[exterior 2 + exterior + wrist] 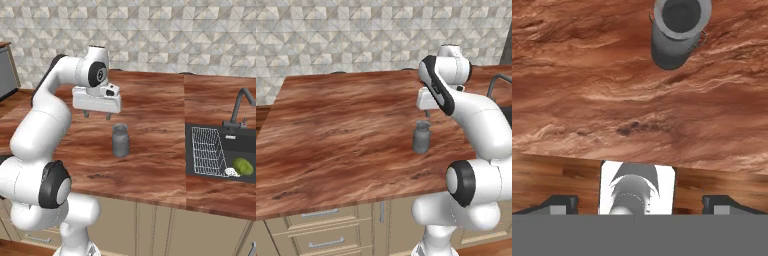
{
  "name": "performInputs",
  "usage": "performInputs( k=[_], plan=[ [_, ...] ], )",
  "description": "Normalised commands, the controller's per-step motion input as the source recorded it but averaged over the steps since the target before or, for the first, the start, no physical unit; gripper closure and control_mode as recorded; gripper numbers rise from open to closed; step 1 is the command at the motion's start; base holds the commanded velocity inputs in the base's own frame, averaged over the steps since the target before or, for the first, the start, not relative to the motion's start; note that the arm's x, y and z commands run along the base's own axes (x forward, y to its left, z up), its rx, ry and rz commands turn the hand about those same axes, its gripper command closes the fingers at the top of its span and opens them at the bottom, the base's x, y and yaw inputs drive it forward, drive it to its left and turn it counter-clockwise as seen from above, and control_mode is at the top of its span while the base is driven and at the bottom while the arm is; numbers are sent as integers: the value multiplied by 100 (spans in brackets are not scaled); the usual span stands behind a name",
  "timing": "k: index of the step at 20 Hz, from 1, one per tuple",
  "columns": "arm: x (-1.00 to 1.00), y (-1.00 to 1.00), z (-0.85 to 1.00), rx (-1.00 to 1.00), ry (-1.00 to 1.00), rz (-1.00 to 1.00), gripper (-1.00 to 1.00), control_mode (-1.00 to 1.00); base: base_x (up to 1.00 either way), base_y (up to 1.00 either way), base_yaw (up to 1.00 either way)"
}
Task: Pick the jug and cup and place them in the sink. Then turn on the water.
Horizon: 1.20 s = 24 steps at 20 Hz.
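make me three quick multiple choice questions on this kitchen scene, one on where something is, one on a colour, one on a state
1. Where does the jug stand?
A. in the sink
B. on the wooden counter
C. on the floor

2. What colour is the wire rack in the sink?
A. white
B. red
C. blue

3. How is the gripper?
A. shut on the jug
B. shut on nothing
C. open, higher than the jug and off to its side, holding nothing

Answers:
1. B, the jug sits upright on the counter, left of the sink in the right base view.
2. A, the rack's thin wires show white against the dark basin.
3. C, the fingers hang apart, higher than the jug and off to its side, not touching it.
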Motion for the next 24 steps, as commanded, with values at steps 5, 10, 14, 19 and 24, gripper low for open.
performInputs(
  k=[5,10,14,19,24],
  plan=[
    [33,-21,-3,0,7,0,-100,-100,0,0,0],
    [34,-21,-4,0,2,0,-100,-100,0,0,0],
    [28,-24,-10,0,0,0,-100,-100,0,0,0],
    [29,-17,-18,0,0,0,-100,-100,0,0,0],
    [30,-16,-24,0,0,0,-100,-100,0,0,0]
  ],
)
